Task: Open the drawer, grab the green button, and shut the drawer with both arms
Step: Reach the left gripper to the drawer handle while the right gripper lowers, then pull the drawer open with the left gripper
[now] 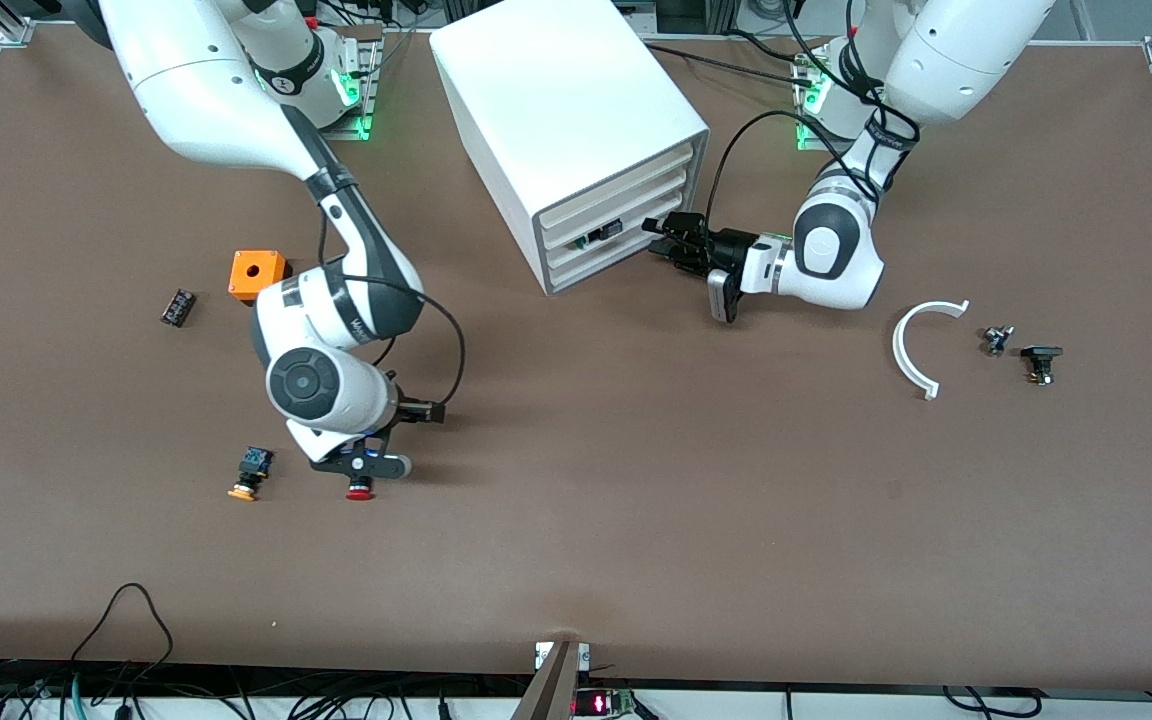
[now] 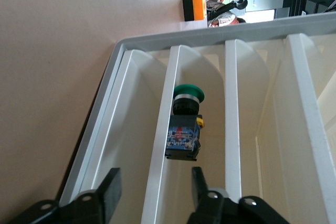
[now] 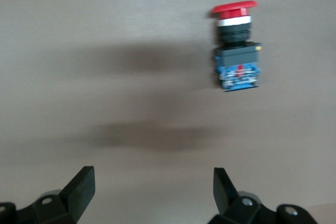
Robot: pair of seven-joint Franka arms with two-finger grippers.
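Observation:
The white cabinet (image 1: 556,110) stands near the arms' bases, its four drawers facing the left arm's end. The green-capped button (image 2: 185,124) lies on its side in one drawer (image 2: 160,166), behind its sloped lip. In the front view it is a dark spot (image 1: 601,232) in that drawer (image 1: 576,250). My left gripper (image 1: 658,240) is open right in front of the drawers, and its fingers (image 2: 111,182) straddle that drawer's lip without holding it. My right gripper (image 1: 364,478) is open and empty, low over the table beside the red-capped button (image 3: 236,45).
The red-capped button (image 1: 360,492) and an orange-capped button (image 1: 251,472) lie near the right gripper. An orange box (image 1: 258,272) and a small black part (image 1: 177,306) lie toward the right arm's end. A white curved piece (image 1: 921,345) and two small parts (image 1: 996,340) (image 1: 1041,362) lie toward the left arm's end.

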